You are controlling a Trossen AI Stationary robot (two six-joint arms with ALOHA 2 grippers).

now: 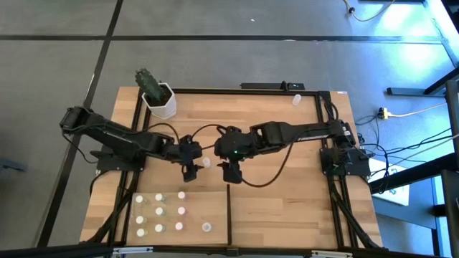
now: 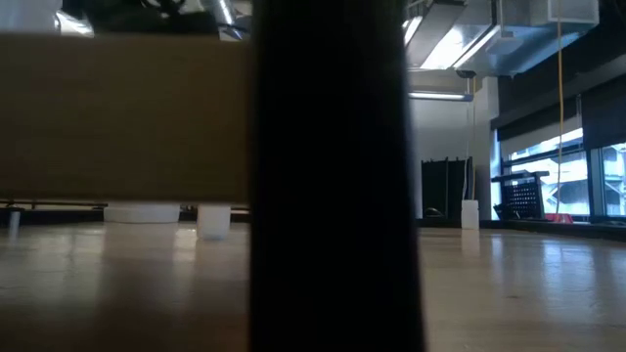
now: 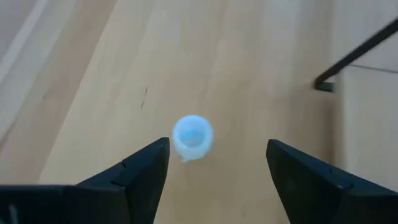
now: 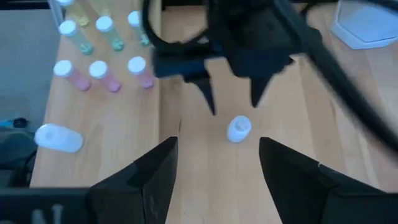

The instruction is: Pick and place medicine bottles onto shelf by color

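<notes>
Standing upright on the bare wooden tabletop (image 1: 287, 193) near its middle is one small bottle (image 1: 206, 163) with a round white cap; seen from above its cap looks pale bluish, and its body is too small to tell the tint. It sits between the two grippers. The left gripper (image 1: 191, 172) hangs just over it with its jaws spread wide, the bottle (image 3: 192, 137) showing in the gap between the two dark fingers (image 3: 143, 171) and touching neither. The right gripper (image 1: 232, 174) is just beside it on the other side, its jaws likewise apart and holding nothing; from its wrist view the same bottle (image 4: 239, 128) stands beyond the fingers, under the tips of the left gripper (image 4: 231, 99).

The other bottles (image 1: 159, 213) are gathered on the shelf (image 1: 208, 208), the paler wood panel at the near left of the tabletop, bounded by a thin black divider (image 1: 228, 215). They stand in rows, white caps up; in the right wrist view some bodies look pale green or yellowish (image 4: 109, 34) and a row nearer shows pink (image 4: 102, 76). One bottle (image 4: 59, 137) stands upright apart from the rows. Another lone bottle (image 1: 296, 99) stands at the far edge of the tabletop, and a white pot with a cactus (image 1: 159, 99) sits at the far left corner
</notes>
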